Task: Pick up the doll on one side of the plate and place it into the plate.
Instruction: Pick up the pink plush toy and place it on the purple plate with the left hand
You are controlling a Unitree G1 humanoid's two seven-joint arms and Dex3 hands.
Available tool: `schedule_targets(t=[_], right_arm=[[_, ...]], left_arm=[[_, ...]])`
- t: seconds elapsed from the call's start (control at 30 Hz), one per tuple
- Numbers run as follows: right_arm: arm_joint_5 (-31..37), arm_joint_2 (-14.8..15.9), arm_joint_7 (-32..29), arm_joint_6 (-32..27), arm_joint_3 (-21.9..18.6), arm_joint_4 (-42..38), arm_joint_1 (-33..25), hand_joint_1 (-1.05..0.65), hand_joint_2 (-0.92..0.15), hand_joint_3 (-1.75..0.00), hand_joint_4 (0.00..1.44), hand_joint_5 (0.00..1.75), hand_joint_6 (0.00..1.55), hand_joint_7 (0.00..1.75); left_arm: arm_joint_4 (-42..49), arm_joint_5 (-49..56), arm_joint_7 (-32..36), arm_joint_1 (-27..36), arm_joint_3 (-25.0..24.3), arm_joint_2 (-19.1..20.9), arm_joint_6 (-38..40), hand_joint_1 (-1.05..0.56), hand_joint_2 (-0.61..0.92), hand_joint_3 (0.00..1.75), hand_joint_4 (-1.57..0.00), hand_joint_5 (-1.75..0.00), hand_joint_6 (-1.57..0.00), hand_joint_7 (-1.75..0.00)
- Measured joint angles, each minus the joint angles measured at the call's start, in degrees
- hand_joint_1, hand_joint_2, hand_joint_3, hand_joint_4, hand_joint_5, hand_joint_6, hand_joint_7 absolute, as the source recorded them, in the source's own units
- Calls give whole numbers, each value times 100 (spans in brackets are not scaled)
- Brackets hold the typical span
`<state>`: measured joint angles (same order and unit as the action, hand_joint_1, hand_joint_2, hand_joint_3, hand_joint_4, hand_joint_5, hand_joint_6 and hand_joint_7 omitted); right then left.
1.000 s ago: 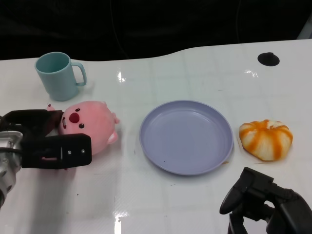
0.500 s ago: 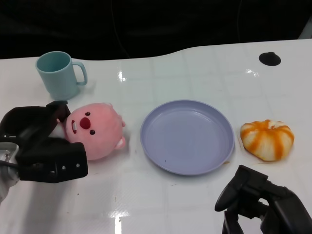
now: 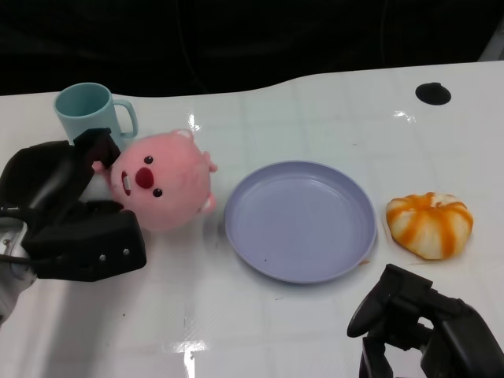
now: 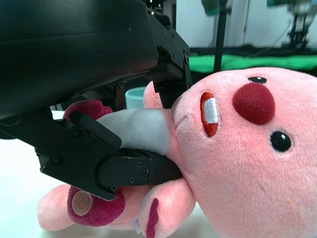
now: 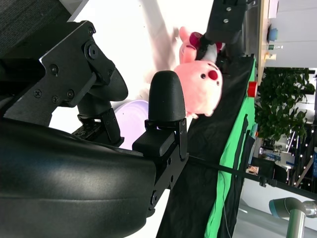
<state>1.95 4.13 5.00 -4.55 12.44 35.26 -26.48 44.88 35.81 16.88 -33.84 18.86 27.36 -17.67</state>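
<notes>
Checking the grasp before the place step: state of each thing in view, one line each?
pink doll: held by the left hand, beside the plate, not in it.
left hand: grips the doll.
right hand: holds nothing, fingers slightly apart, raised at the near edge.
plate: upright on the table, nothing in it.
teal mug: upright, handle toward the plate side.
orange-striped toy: resting on the table beside the plate, untouched.

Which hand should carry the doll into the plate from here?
Left. The left hand already grips the pink doll beside the plate; the right hand holds nothing, at the near edge.
</notes>
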Motion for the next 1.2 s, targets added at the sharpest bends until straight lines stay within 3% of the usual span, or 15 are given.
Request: schedule_targets(t=[0.17, 0.4, 0.7, 0.9, 1.2], right_arm=[[-5, 11, 27, 4, -19, -11, 0, 7, -41, -136, 71, 175, 63, 153], [-4, 22, 63, 37, -36, -9, -75, 10, -42, -137, 72, 175, 63, 154], [-2, 29, 101, 46, -43, 39, -190, 11, -45, -135, 70, 175, 62, 153], [1, 33, 106, 45, -42, 84, -225, 9, -44, -135, 71, 175, 62, 153], [1, 34, 107, 32, -39, 160, -230, 7, -43, -135, 71, 175, 62, 153]], left_arm=[[-1131, -116, -401, 301, -188, -19, 289, -14, 56, 93, -86, -175, -63, -175], [-2044, -174, -985, 361, -165, -515, 862, -14, 44, 109, -89, -175, -68, -175], [-2117, -139, -1427, 55, 69, -1239, 1346, -11, 41, 114, -92, -175, -72, -175], [-1996, -64, -1551, -159, 255, -1574, 1431, -16, 44, 110, -92, -175, -70, -172], [-1524, -34, -1583, -300, 478, -1950, 1502, -16, 46, 121, -94, -175, -78, -175]])
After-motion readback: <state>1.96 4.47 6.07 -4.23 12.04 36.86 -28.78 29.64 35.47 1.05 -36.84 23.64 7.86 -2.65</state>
